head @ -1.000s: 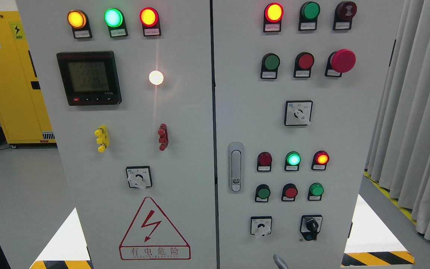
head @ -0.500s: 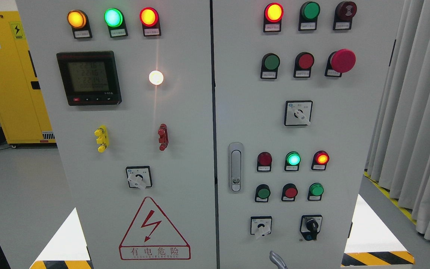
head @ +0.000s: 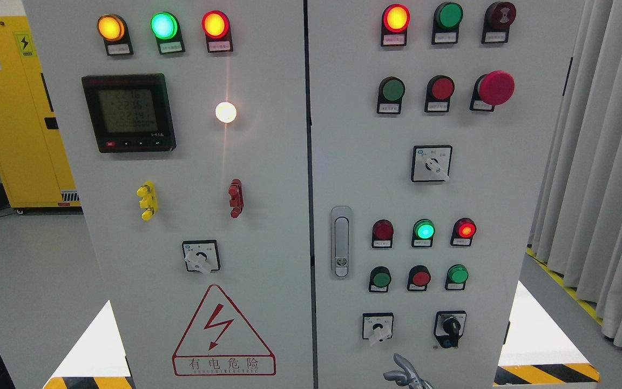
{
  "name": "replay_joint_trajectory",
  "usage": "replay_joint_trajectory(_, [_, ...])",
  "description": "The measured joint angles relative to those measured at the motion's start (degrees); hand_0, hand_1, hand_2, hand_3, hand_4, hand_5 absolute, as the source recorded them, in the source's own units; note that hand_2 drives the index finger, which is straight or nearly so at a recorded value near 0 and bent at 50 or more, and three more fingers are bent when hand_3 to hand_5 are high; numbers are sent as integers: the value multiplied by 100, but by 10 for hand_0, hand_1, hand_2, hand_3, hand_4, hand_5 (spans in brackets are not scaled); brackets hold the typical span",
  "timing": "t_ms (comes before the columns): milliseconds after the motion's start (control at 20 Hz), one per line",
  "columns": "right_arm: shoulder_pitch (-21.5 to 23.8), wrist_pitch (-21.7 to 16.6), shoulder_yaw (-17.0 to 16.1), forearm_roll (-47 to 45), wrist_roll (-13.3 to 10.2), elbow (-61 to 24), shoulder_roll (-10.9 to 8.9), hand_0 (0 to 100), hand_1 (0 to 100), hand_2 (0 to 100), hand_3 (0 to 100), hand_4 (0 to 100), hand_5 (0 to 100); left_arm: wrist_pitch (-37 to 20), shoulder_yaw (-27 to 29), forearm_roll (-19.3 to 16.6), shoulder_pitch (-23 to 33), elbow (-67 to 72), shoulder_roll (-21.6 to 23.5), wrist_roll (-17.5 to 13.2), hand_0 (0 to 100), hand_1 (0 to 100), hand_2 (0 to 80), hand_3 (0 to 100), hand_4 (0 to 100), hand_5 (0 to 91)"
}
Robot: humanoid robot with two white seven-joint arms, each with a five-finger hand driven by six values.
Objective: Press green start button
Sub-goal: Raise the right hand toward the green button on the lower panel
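Grey metal fingers of a hand (head: 405,374) are showing at the bottom edge, below the black selector switch (head: 451,328); grip state cannot be judged. Further up, green start button (head: 381,279) is sitting up-left of that switch, untouched.

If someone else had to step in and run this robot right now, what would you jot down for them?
Robot hand: only silvery fingers show at the bottom edge, below the right-hand panel; which arm it belongs to and whether it is open cannot be told. It touches nothing.
Green push buttons: one in the upper row, two in the lower row. Labels are unreadable, so which one is start is unclear.
Done: nothing pressed.
Left: raise the hand and press the start button.
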Motion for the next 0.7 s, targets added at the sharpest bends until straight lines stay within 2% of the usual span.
replay_joint_trajectory(100, [-62, 0, -97, 378, -21, -33, 0, 579, 849, 0, 771, 805, 910, 0, 0, 0, 0, 0, 0, 0, 120, 556, 0, 0, 0, 0])
replay_joint_trajectory(200, [-137, 5, -186, 742, -25, -62, 0, 615, 873, 0, 792, 824, 942, 0, 1, -1, 0, 0, 0, 0, 120, 556, 0, 0, 0, 0])
replay_joint_trajectory(700, [-619, 352, -572, 2080, -39, -188, 6, 691, 965, 0, 835, 853, 1000, 0, 1, -1, 0, 0, 0, 0, 120, 556, 0, 0, 0, 0])
